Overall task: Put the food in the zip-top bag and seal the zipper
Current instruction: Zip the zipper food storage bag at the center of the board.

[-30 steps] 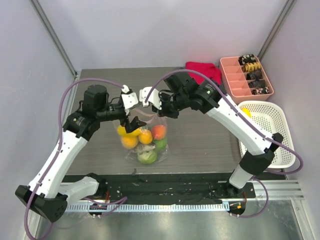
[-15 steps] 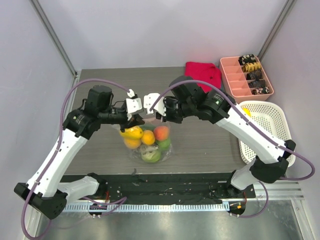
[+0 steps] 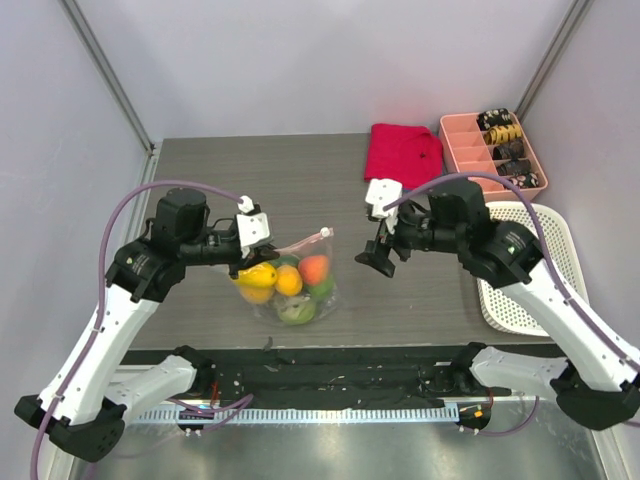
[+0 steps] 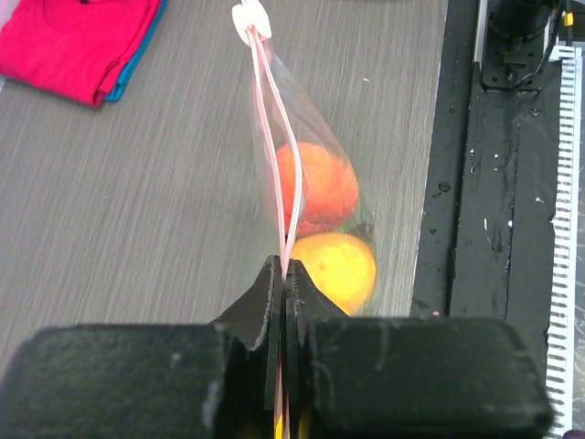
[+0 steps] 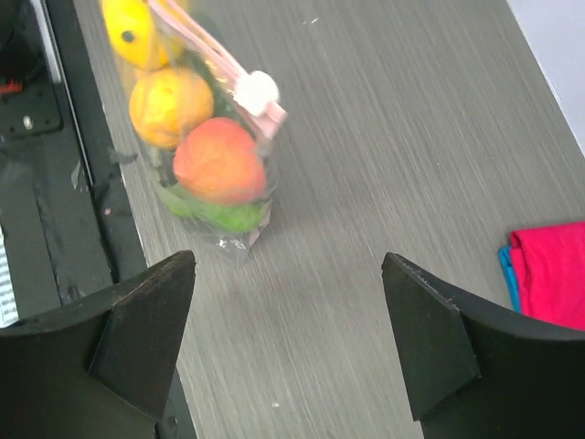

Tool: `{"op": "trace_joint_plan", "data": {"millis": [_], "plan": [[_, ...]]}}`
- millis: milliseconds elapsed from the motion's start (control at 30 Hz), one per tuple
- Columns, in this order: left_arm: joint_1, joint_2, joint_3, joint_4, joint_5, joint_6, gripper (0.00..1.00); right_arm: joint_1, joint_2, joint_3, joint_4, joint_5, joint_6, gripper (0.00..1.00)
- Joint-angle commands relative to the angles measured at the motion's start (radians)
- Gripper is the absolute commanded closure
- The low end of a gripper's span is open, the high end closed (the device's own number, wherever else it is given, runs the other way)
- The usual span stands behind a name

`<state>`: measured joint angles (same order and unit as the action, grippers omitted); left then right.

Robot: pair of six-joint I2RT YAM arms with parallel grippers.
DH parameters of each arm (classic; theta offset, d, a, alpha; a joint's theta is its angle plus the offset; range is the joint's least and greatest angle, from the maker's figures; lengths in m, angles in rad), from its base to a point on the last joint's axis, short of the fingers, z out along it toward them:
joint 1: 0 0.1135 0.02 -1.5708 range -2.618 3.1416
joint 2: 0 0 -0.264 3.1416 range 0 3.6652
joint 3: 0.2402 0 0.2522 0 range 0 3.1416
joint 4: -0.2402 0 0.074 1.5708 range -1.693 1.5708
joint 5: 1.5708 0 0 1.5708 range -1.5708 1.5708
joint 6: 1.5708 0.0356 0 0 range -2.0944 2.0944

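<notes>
The clear zip-top bag (image 3: 292, 285) lies at the table's middle with the food inside: a yellow piece (image 3: 258, 273), an orange one (image 3: 290, 279), a red-orange one (image 3: 314, 267) and a green one (image 3: 296, 308). My left gripper (image 3: 248, 258) is shut on the left end of the pink zipper (image 4: 274, 137), which runs away from my jaws to the white slider (image 4: 251, 18). Its two strips stand slightly apart midway. My right gripper (image 3: 378, 255) hangs open to the right of the bag, touching nothing. In the right wrist view the bag (image 5: 219, 215) lies beyond the open right gripper (image 5: 288, 261).
A folded red cloth (image 3: 403, 152) lies at the back. A pink compartment tray (image 3: 490, 150) stands at the back right, and a white basket (image 3: 530, 260) sits along the right edge. A black mat (image 3: 330, 365) borders the near edge.
My left gripper has shut on the zipper's left end. My right gripper has let go of the bag's mouth, opened wide and drawn back to the right.
</notes>
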<state>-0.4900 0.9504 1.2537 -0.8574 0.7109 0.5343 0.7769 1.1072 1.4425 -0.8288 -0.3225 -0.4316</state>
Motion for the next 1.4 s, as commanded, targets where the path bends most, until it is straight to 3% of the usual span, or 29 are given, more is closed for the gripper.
{"op": "trace_joint_plan", "data": {"millis": [0, 200, 400, 467, 867, 900, 933, 1000, 1033, 1067, 1100, 1133, 1200, 1367], "plan": [[-0.001, -0.025, 0.009, 0.031, 0.028, 0.024, 1.0, -0.079, -0.076, -0.167, 0.313, -0.205, 0.092, 0.13], [-0.001, -0.022, 0.026, 0.009, 0.03, 0.032, 1.0, -0.082, -0.084, -0.289, 0.557, -0.289, 0.136, 0.18], [-0.002, -0.021, 0.03, -0.005, 0.038, 0.044, 1.0, -0.084, -0.014, -0.301, 0.648, -0.32, 0.157, 0.2], [-0.002, -0.019, 0.027, -0.005, 0.039, 0.044, 1.0, -0.084, 0.006, -0.304, 0.689, -0.332, 0.171, 0.26], [-0.002, -0.019, 0.013, 0.014, 0.035, 0.03, 1.0, -0.082, 0.039, -0.329, 0.694, -0.431, 0.215, 0.74], [-0.002, -0.016, 0.013, 0.014, 0.035, 0.03, 1.0, -0.082, 0.037, -0.329, 0.692, -0.431, 0.215, 0.89], [-0.002, -0.015, 0.015, 0.014, 0.036, 0.029, 1.0, -0.08, 0.036, -0.327, 0.692, -0.428, 0.215, 0.96], [-0.004, -0.01, 0.018, 0.015, 0.027, 0.017, 1.0, -0.08, 0.026, -0.326, 0.697, -0.423, 0.224, 0.99], [-0.004, -0.003, 0.021, 0.033, 0.013, 0.0, 0.98, -0.08, 0.023, -0.324, 0.697, -0.424, 0.226, 0.99], [-0.004, 0.002, 0.021, 0.076, -0.022, -0.043, 0.88, -0.08, 0.016, -0.326, 0.694, -0.423, 0.228, 0.99], [-0.002, 0.007, 0.021, 0.121, -0.104, -0.171, 0.65, -0.082, 0.011, -0.327, 0.695, -0.42, 0.222, 0.99], [-0.002, 0.022, 0.044, 0.161, -0.114, -0.193, 0.59, -0.082, 0.005, -0.33, 0.695, -0.414, 0.22, 0.99], [-0.005, 0.045, 0.076, 0.162, -0.058, -0.212, 0.51, -0.08, -0.001, -0.335, 0.694, -0.402, 0.214, 0.99], [-0.102, 0.117, 0.159, 0.202, -0.134, -0.27, 0.48, -0.076, -0.01, -0.329, 0.672, -0.4, 0.172, 0.99]]}}
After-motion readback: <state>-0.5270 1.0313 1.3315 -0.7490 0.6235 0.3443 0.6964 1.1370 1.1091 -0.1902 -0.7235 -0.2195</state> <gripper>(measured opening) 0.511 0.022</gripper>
